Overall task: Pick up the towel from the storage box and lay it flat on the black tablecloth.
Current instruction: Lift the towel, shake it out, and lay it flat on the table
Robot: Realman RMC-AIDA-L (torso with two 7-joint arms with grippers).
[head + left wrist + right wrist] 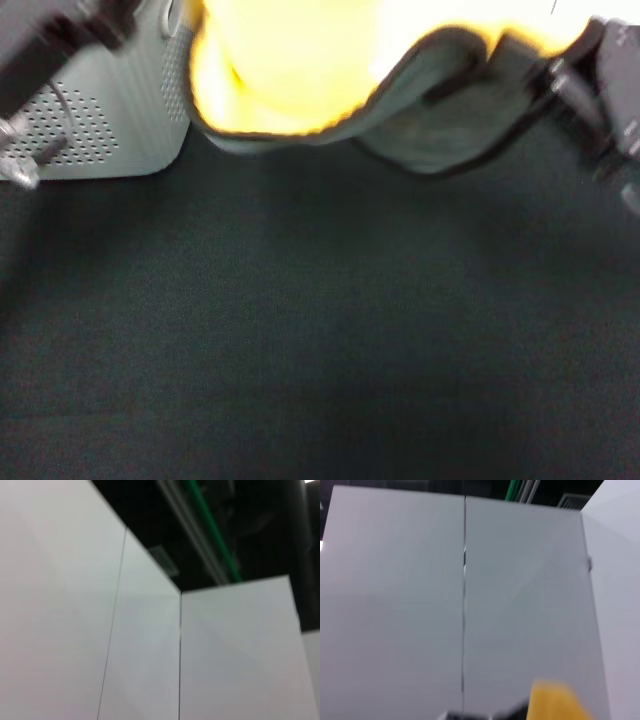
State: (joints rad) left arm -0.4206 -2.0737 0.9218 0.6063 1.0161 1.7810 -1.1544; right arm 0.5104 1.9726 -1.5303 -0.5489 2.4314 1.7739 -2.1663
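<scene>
Yellow-orange plush fills the far middle of your head view: the towel [330, 80] hangs in the air, its bright side facing you and its grey-teal side folding over toward the right, with the black stitched edge running along the bottom of the sag. It sits above the far part of the black tablecloth [320, 330], and you cannot tell whether its lowest fold touches the cloth.

Take the storage box [110, 120] as your landmark. It stands on the tablecloth at the far left, and the towel's left end hangs just beside its right wall. Your left gripper [20, 165] is over the box, close beside the towel's left end; its fingers are too blurred to read. Your right gripper [560, 75] is far to the right of the box, at the towel's right end, clamped on the grey-teal corner.

A yellow corner of the towel [555, 702] shows in the right wrist view against white wall panels [420, 605].
</scene>
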